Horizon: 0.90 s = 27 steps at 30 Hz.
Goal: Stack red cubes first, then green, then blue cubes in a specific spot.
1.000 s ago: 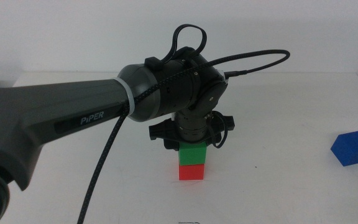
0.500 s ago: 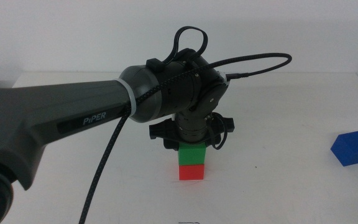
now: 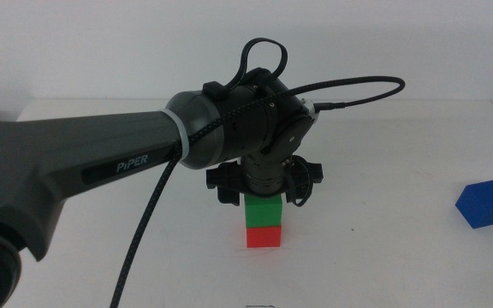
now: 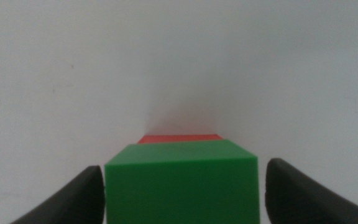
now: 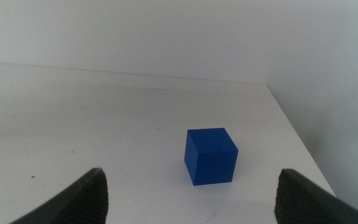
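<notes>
Desk [image 3: 400,257] is plain white, w/ the far edge visible behind the arm and the right-side edge close past the blue one. Left arm [image 3: 101,162] comes in from the left and takes up most of the middle view; its wrist hangs right over the stack. Left gripper [image 4: 182,193] is spread: in the wrist view both fingers [image 4: 67,202] sit either side of the green cube [image 3: 264,212] w/ a thin gap each side, so not pinching as far as I can tell. Green sits square on the red cube [image 3: 264,237], red flat on the desk at the stacking spot, mid-desk toward the front. Blue cube [image 3: 484,204] is alone, well apart to the right, near the desk's right edge. Right gripper [image 5: 191,199] waits off to that side, out of the middle view, fingers wide apart and aimed at the blue cube, not touching it. Progress, my read: 2 of 3 done (red, then green), blue left to fetch and place on top. Room: bare desk btwn stack and blue, nothing in the way there. Left arm needs to lift clear straight up w/o nudging green before the right can bring blue in; the blue pick is tight to the desk edge.
</notes>
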Motion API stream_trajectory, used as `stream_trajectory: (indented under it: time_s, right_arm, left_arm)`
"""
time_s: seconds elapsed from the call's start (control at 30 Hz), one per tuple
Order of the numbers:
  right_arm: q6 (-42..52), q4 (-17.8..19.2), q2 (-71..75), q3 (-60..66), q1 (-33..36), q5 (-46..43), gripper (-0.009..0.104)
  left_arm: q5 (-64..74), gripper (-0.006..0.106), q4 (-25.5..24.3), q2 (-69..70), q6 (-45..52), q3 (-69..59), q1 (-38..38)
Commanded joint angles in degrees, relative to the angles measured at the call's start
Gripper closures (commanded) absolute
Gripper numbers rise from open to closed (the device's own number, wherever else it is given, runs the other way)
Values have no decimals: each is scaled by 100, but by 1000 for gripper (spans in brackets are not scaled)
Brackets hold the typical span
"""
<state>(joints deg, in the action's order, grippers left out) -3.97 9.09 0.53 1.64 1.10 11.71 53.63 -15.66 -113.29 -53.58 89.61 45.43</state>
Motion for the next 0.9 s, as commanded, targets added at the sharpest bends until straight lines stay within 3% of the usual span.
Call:
stream_trajectory:
  time_s: [0.0,0.3,0.53,0.63,0.73,0.87]
  right_arm:
    - [77,70,132,-104,-19,-434,1]
    - [77,70,132,-104,-19,-434,1]
    - [77,70,132,-104,-19,-434,1]
    - [77,70,132,-104,-19,-434,1]
    - [77,70,132,-104,-19,-434,1]
    - [77,70,132,-104,-19,-434,1]
  left_arm:
    - [-181,11,-42,415,97,159,8]
    - [-84,9,-24,1247,449,159,8]
    - [876,9,-460,2559,1285,159,8]
    - [802,9,-648,3098,2445,117,8]
    - [752,9,-304,3710,3511,-110,-154]
    - [423,9,871,4684,4972,-607,-766]
